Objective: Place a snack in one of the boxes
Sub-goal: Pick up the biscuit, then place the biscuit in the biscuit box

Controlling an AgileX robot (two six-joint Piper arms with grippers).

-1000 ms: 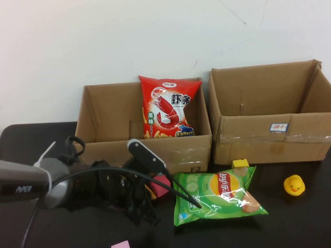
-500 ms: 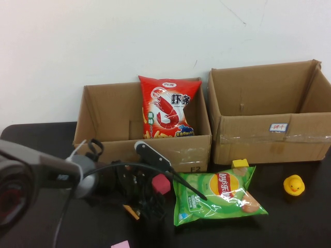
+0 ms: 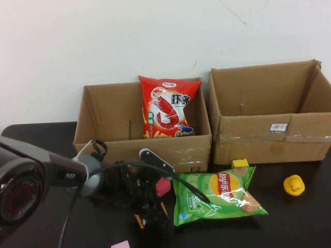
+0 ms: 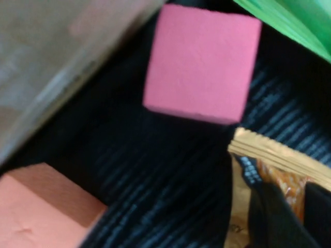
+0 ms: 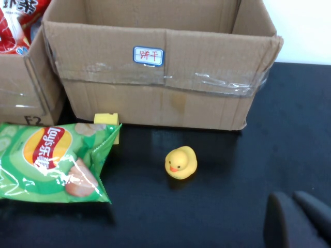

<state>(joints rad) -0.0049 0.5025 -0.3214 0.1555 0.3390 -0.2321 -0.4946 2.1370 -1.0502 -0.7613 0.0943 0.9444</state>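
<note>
Black table (image 3: 289,227) against white wall (image 3: 103,41). Two open cardboard boxes at the back: left box (image 3: 103,150) with a red bag (image 3: 166,108) standing inside, right box (image 3: 258,144) with nothing seen in it. Green bag (image 3: 220,199) flat on the table in front of them.

Left gripper (image 3: 150,212) low over the table, at 6 o'clock of left box. Closing on a small orange packet (image 4: 269,170), judging by the wrist view: dark fingers (image 4: 279,212) over its sealed edge. Pink block (image 3: 163,186) at 1 o'clock of it, close by; green bag at 3 o'clock.

Right gripper (image 5: 297,219) out of the high view, parked over the table's right side near the duck (image 3: 294,184); shut and empty.

Step in hand, as judged: grip and lift the packet.
- Raise straight up first; clear pink block and green bag's edge.
- Gain height above the box's front wall before heading to 12 o'clock.
- Release over the open floor beside the red bag.
- Hold will be near the edge; move slowly, watch for slip.
</note>
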